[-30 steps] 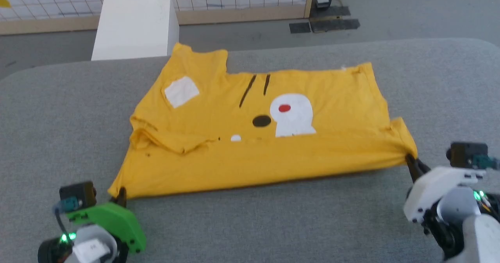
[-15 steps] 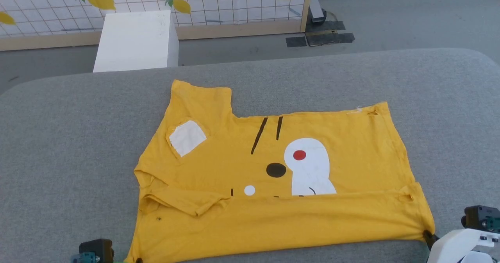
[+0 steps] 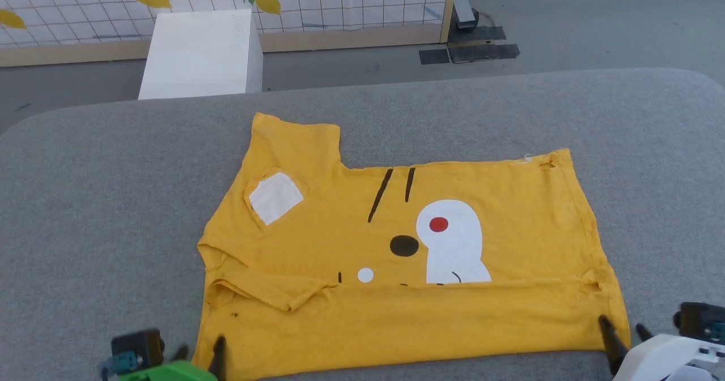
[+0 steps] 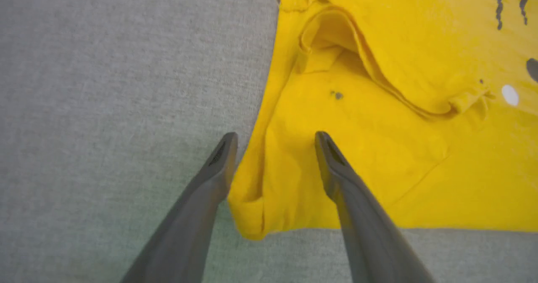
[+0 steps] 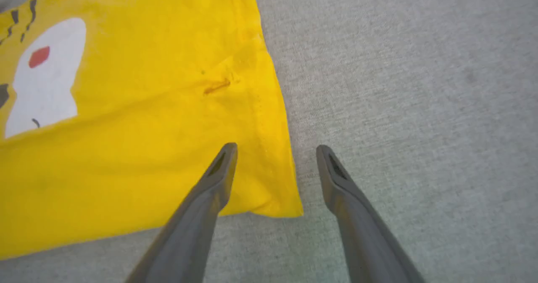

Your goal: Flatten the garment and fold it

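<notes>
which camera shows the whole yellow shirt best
Head view: the entire garment lies spread on the grey surface, outline and print visible. Left wrist view gives its near left corner and folded sleeve; right wrist view, its near right corner and part of the white print.

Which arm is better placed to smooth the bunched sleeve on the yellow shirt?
Probably left. The left gripper stands open over the garment's near left corner, and the bunched sleeve lies just ahead of it. The right gripper is open at the opposite near corner, far from that sleeve.
</notes>
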Motion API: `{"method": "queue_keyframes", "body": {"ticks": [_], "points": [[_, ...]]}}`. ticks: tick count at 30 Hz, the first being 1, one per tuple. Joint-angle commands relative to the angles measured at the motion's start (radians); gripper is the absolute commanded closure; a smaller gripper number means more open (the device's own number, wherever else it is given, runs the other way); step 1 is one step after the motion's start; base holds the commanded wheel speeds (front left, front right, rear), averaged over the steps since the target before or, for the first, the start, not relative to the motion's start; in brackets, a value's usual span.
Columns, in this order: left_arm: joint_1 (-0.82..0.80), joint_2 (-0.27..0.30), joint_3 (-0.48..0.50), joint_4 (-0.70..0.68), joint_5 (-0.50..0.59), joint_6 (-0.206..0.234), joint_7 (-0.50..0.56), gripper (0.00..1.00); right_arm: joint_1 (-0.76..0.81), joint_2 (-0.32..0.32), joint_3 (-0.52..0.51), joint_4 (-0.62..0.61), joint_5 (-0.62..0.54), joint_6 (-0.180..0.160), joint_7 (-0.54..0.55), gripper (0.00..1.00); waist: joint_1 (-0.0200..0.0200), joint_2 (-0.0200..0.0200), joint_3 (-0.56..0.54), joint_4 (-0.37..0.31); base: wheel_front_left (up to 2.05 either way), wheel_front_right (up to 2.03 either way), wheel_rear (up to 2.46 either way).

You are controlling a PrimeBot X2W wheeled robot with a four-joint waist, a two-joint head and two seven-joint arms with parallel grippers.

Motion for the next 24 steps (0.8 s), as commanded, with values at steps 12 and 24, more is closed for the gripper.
{"method": "queue_keyframes", "body": {"ticks": [12,24], "points": [[-0.363,0.089,-0.033,0.082,0.204,-0.138,-0.244,0.0,-0.067,-0.026,0.142,-0.16,-0.049,-0.002,-0.38,0.0,0.0,-0.0001,0.071,-0.031,0.0,0.0,0.0],[-0.858,0.16,-0.07,0.302,0.25,-0.288,-0.114,0.0,-0.189,-0.044,0.238,-0.242,-0.054,-0.002,-0.431,0.0,0.0,-0.0001,0.289,-0.135,0.0,0.0,0.0]]}}
